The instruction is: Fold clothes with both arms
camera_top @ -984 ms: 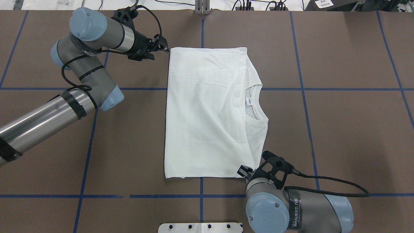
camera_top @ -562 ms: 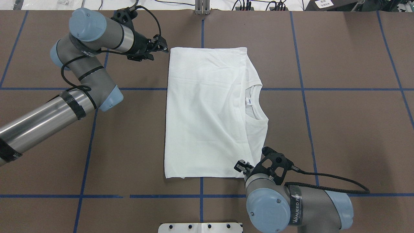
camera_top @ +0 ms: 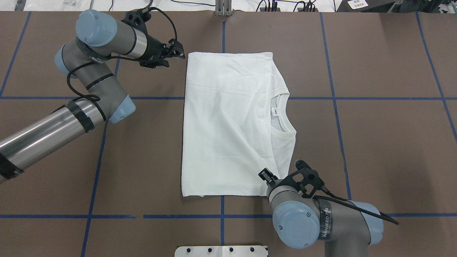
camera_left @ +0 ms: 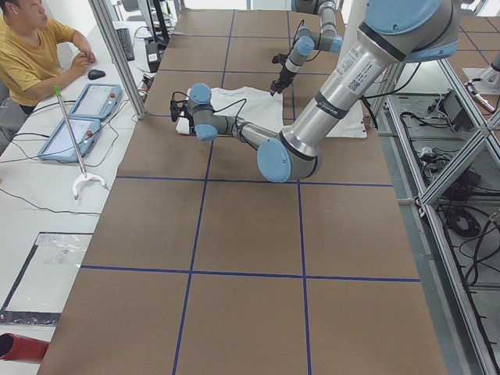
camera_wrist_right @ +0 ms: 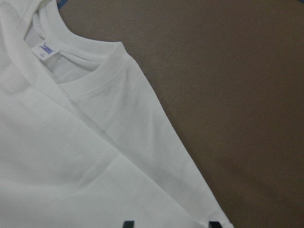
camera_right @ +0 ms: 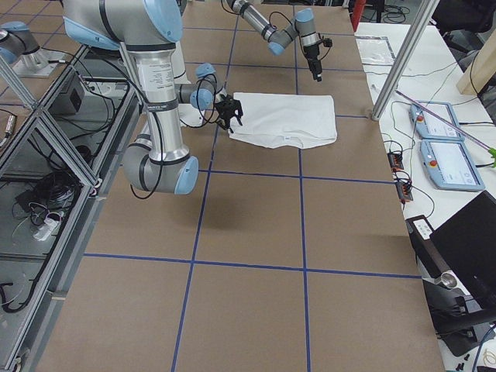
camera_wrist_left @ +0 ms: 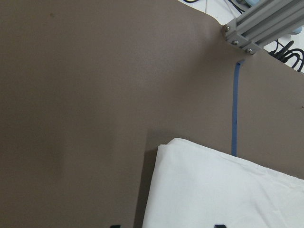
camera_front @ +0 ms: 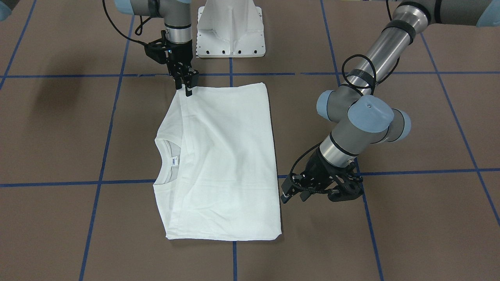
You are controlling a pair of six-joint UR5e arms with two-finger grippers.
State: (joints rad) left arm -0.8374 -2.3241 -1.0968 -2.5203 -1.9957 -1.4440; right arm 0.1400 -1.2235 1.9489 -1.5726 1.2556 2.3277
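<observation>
Lying folded on the table [camera_front: 390, 234] before the white pedestal [camera_front: 230, 31], the T-shirt [camera_front: 226, 164] is flanked by the right gripper [camera_front: 186, 86], at its pedestal-side corner, and the left gripper [camera_front: 288, 190], just beside the corner farthest from the pedestal; both are seen spread apart.

Robotics lab w/ alu frame [camera_left: 121, 55], teach pendants [camera_left: 94, 100], taped-grid table [camera_top: 392, 142].

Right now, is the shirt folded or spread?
Folded: the shirt forms a rectangle, no sleeves showing, a layer lapping over the collar.
</observation>
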